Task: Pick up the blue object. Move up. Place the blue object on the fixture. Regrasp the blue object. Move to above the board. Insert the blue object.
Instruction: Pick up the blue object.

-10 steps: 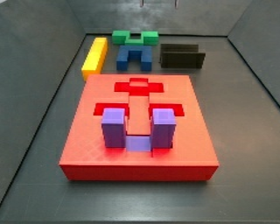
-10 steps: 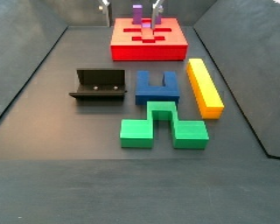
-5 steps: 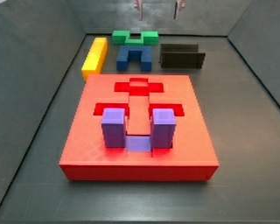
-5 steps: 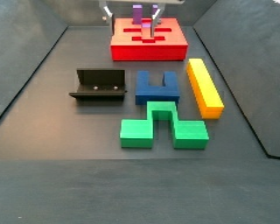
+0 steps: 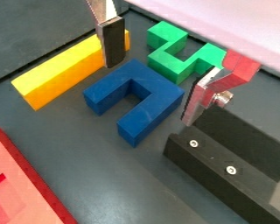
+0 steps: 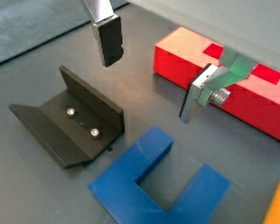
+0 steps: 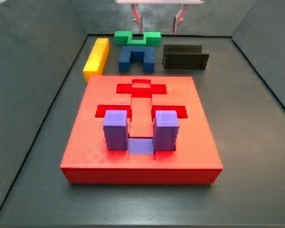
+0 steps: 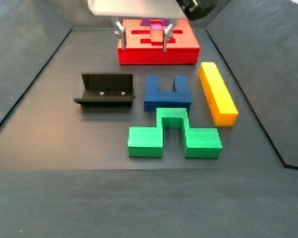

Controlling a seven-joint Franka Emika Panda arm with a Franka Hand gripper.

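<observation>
Gripper [image 7: 157, 18] now lower in both side views than a moment back, jaws spread wide with nothing between the 2 fingers [image 5: 109, 42], hanging above the blue object [image 5: 133, 94], which lies flat on the floor between yellow bar [image 5: 70, 68] and fixture [image 5: 230, 164], board [image 7: 142, 132] nearby

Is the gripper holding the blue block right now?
No. In a wrist view the gripper hangs open above the blue block, which lies on the floor with nothing between the fingers.
</observation>
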